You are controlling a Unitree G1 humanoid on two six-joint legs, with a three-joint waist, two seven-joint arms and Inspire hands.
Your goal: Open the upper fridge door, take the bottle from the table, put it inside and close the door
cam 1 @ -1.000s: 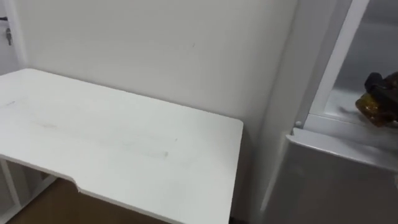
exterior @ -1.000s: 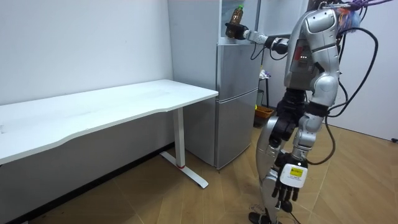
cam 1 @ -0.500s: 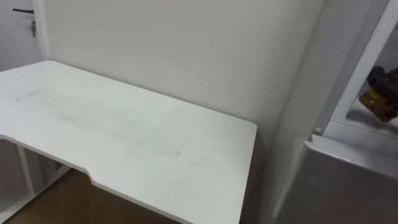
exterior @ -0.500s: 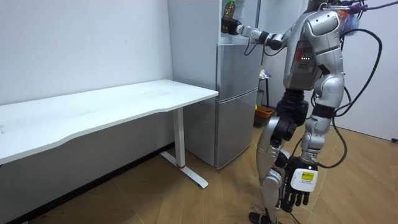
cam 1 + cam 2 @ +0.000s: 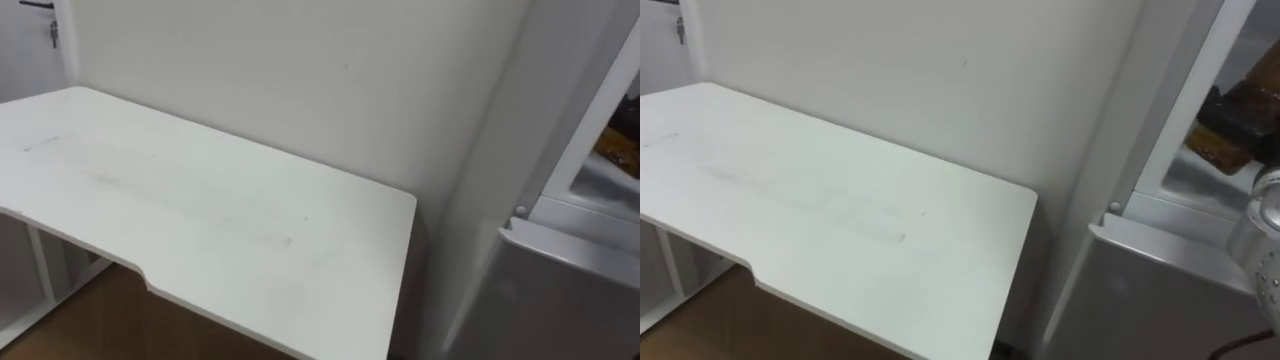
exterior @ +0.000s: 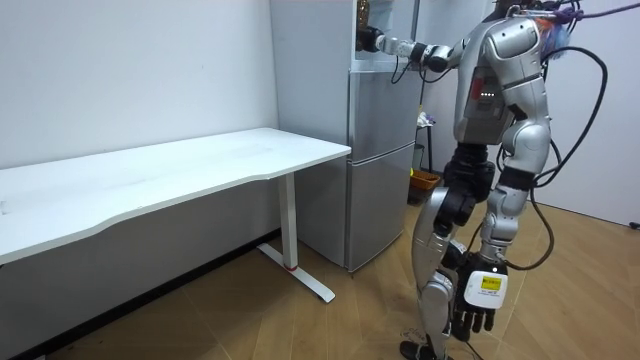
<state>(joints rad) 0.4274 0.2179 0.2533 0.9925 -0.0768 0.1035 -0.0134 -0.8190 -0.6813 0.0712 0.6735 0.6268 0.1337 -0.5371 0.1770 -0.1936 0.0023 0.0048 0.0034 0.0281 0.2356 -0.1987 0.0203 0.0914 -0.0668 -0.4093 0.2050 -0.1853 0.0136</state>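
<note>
Here we are at the fridge (image 6: pixel 378 150), and the robot is standing on the wooden floor (image 6: pixel 300 330) right in front of it, body upright and right arm stretched out high towards the top compartment. The right hand (image 6: pixel 369 40) is up at the open upper section, and its dark fingers are clamped round the bottle (image 5: pixel 1212 143). The amber bottle sits inside the mouth of that upper compartment, just above its pale bottom shelf. Whether the bottle's base actually touches the shelf, I cannot tell from here (the hand covers too much of it). In the right eye view, the silvery forearm comes in from the lower right, and the bottle shows past the white frame of the opening. Below it, the fridge's grey lower door is closed.

Down at the robot's side, the left hand (image 6: pixel 480 302) hangs by the leg, nearest the room camera. Its fingers are loose and pointing at the floor, with nothing in them.

Off to the robot's left stands the long white desk (image 5: pixel 210 215), its top bare. Its back edge runs along the pale wall (image 5: pixel 300 80), and its near corner comes just beside the fridge's flank. In the room view, the desk's white leg and foot rest on the floor, near the fridge's lower corner.
</note>
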